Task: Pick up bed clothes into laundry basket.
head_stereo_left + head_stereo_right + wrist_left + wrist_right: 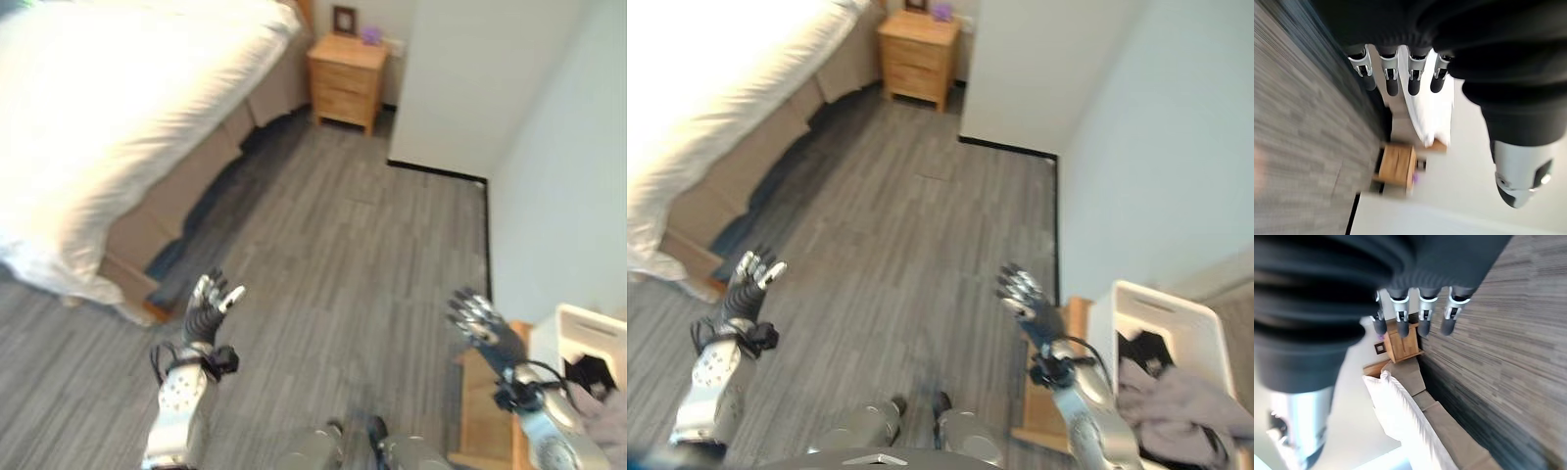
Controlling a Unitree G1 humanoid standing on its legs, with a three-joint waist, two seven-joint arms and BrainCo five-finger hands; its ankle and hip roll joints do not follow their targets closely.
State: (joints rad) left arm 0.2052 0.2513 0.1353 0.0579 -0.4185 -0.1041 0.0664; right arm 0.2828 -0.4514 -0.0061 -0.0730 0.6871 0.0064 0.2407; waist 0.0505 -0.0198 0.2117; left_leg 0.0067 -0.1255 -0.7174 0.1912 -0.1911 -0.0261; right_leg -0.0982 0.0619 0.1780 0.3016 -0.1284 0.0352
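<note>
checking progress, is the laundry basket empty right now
No, the white laundry basket already holds a grey garment and something dark inside it, as the right eye view shows.

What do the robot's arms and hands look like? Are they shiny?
Yes. Both arms are silver-grey metal. The left hand and right hand have silver fingers with dark tips, like little caps. A dark ribbed cover wraps each wrist and the back of each hand, and black cables loop at the wrists.

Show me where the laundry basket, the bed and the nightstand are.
laundry basket (1161, 302): right eye view, white rim.
bed (147, 108): left eye view, white cover.
nightstand (345, 78): left eye view, drawer front.
</note>
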